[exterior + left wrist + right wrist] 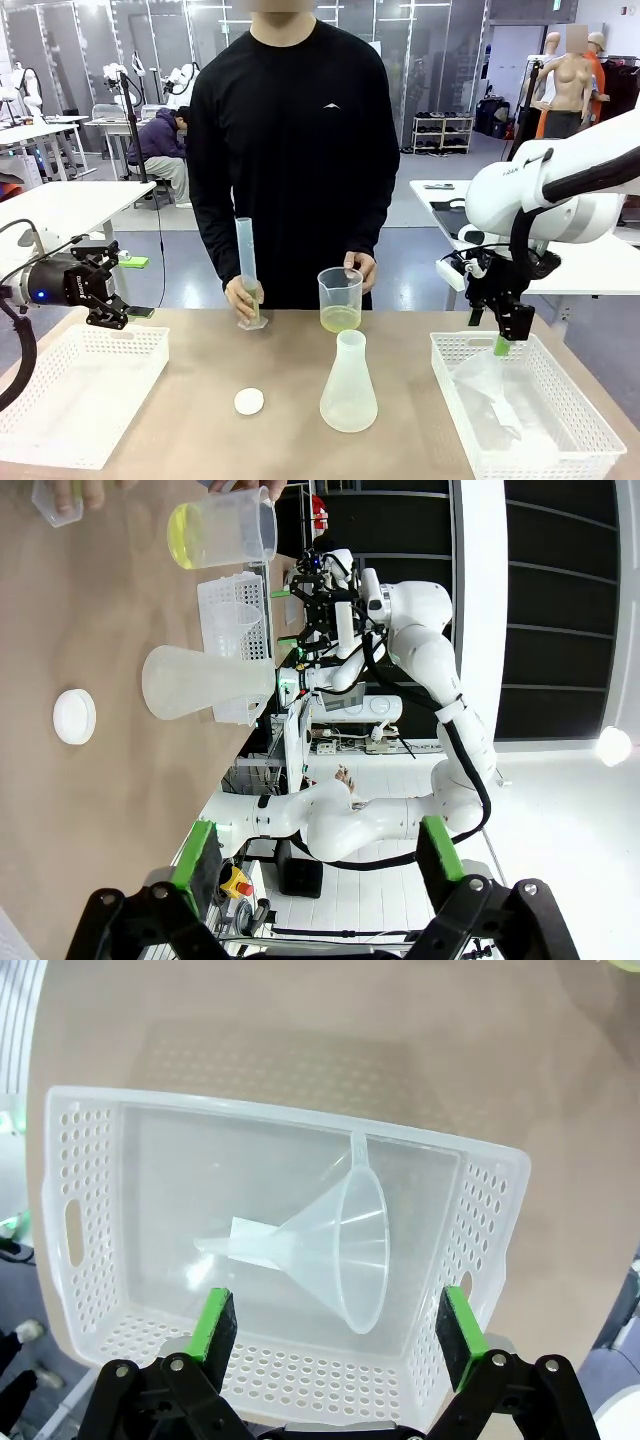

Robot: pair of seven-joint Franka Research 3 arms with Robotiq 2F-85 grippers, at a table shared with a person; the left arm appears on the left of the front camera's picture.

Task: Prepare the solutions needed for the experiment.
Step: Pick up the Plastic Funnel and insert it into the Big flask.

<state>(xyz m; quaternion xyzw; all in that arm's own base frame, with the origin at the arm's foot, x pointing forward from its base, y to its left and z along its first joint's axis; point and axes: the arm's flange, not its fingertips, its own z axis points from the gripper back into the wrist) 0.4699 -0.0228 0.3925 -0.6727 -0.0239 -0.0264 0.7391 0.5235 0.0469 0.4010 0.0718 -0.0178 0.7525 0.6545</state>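
Pale yellow-green solutions (340, 319): a shallow layer in a translucent beaker (340, 285), far side of the table (290, 360).
One of the person's hands (362, 268) is at the beaker. The other (243, 296) grips an upright graduated cylinder (246, 255) near it. Conical flask (349, 385) and white cap (249, 401) stand mid-table. Left gripper (135, 287): released, empty, above the left basket (100, 333). Right gripper (337, 1332): released, empty, over the right basket (90, 1210), where a funnel (345, 1240) lies on its side.

Front cam looks across table (290, 370); L wrist, sideways, shares flask (205, 683); R wrist above basket (85, 1210).
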